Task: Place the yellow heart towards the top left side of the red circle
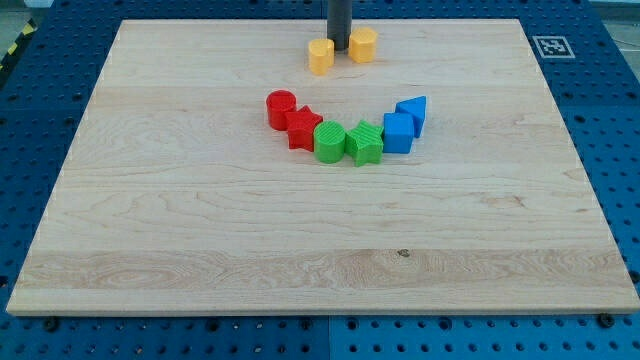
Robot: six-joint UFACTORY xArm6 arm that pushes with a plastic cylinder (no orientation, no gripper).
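My tip (339,50) is at the view's top centre, between two yellow blocks. The yellow block that looks like a heart (320,56) is just to its left and touches it or nearly does. A yellow pentagon-like block (362,45) is just to its right. The red circle (281,107) lies below and to the left of the yellow heart, a short gap away. It is the left end of a curved row of blocks.
The row runs rightward from the red circle: a red star (303,128), a green circle (330,141), a green star (365,143), a blue cube (398,131) and a blue triangle (412,112). The wooden board (200,250) lies on a blue pegboard.
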